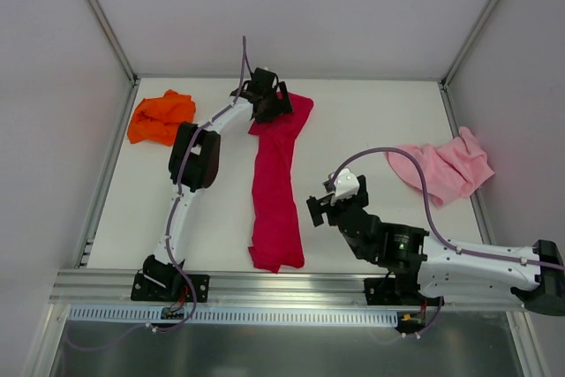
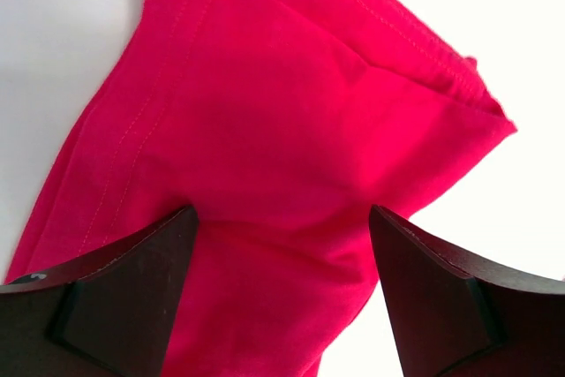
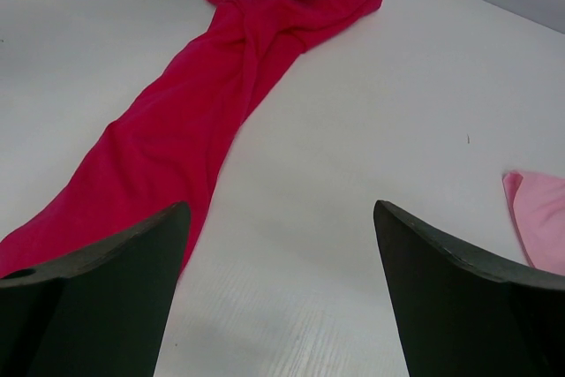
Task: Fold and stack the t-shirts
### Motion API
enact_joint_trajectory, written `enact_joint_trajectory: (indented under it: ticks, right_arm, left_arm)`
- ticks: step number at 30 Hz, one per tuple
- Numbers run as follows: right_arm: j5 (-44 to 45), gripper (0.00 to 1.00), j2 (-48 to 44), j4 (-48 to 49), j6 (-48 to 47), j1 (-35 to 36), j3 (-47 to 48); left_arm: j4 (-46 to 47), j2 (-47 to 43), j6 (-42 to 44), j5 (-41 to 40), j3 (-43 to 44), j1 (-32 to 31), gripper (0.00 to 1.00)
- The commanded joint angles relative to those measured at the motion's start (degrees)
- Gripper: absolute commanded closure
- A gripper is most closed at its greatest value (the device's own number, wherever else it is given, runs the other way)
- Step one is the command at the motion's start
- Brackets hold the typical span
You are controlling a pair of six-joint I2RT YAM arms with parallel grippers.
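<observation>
Left gripper point(image 2: 282, 214) spread wide, holding nothing, just above the red shirt point(image 2: 265, 103). Right gripper point(image 3: 281, 211) wide, empty; red shirt to its left. Only the overhead view shows the orange shirt point(image 1: 161, 117).

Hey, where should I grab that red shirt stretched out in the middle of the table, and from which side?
Take the red shirt at its far end, from above. It lies flat in a long narrow strip, and there the hemmed edges stack into a thick corner to pinch. The left gripper hangs open right over it.
</observation>
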Motion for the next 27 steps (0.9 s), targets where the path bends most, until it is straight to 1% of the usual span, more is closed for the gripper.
enact_joint_trajectory:
  ticks: [1, 3, 6, 8, 13, 15, 17, 18, 19, 21, 22, 23, 25, 26, 27]
  right_arm:
    - [2.81, 0.10, -0.77, 0.97, 0.32, 1.14, 0.26]
    - [3.07, 0.10, -0.33, 0.97, 0.06, 1.49, 0.43]
    - [3.51, 0.09, 0.29, 0.97, -0.20, 1.75, 0.52]
    - [3.69, 0.10, 0.64, 0.97, -0.29, 1.75, 0.61]
    - [3.34, 0.10, 1.25, 1.06, -0.38, 1.84, 0.78]
    - [3.34, 0.10, 1.43, 1.06, -0.29, 2.10, 0.70]
    - [3.16, 0.10, 1.69, 1.41, -0.12, 2.19, 0.43]
    - [2.64, 0.10, 1.78, 1.59, -0.12, 2.11, 0.26]
    - [2.20, 0.10, 2.39, 1.94, -0.20, 2.19, 0.17]
    - [0.97, 0.10, 3.27, 3.26, -0.29, 2.19, -0.27]
    - [0.53, 0.10, 4.67, 3.96, -0.47, 2.19, -0.36]
    - [0.44, 0.10, 5.55, 4.31, -0.64, 2.19, -0.18]
    - [0.52, 0.10, 8.09, 4.40, -0.82, 2.19, 0.43]
    - [0.17, 0.09, 8.72, 4.31, -0.82, 2.19, 0.78]
    - [0.17, 0.10, 9.33, 4.23, -0.82, 2.19, 1.48]
  left_arm:
    - [-4.02, -1.60, -3.12, -2.55, -2.24, 2.93, 0.19]
    - [-4.80, -2.38, -3.47, -3.95, -2.68, 3.20, 0.19]
    - [-3.24, -5.37, -4.61, -6.93, -6.36, 4.08, 0.19]
    - [-2.09, -6.95, -4.88, -7.12, -8.92, 4.69, 0.19]
    - [-4.01, -6.34, -4.35, -7.29, -6.55, 5.22, 0.19]
    - [-3.41, -6.25, -3.83, -6.25, -6.46, 5.57, 0.16]
    - [0.36, -7.74, -1.64, -2.21, -7.94, 5.57, 0.13]
    - [3.68, -9.31, -0.41, 0.68, -9.95, 5.23, 0.12]
    - [11.81, -13.94, 2.30, 1.84, -16.59, 4.79, 0.11]
    - [17.76, -19.41, 5.83, -0.77, -25.48, 3.30, 0.06]
    - [19.87, -23.35, 9.50, -5.57, -26.84, 1.37, 0.03]
    - [20.58, -24.70, 10.93, -7.19, -27.46, 0.66, 0.03]
    - [20.85, -28.90, 12.87, -8.43, -29.21, -0.31, 0.02]
    - [23.90, -30.41, 13.05, -8.00, -30.88, -0.32, 0.02]
    - [24.98, -31.73, 13.40, -7.56, -33.42, -0.23, 0.01]
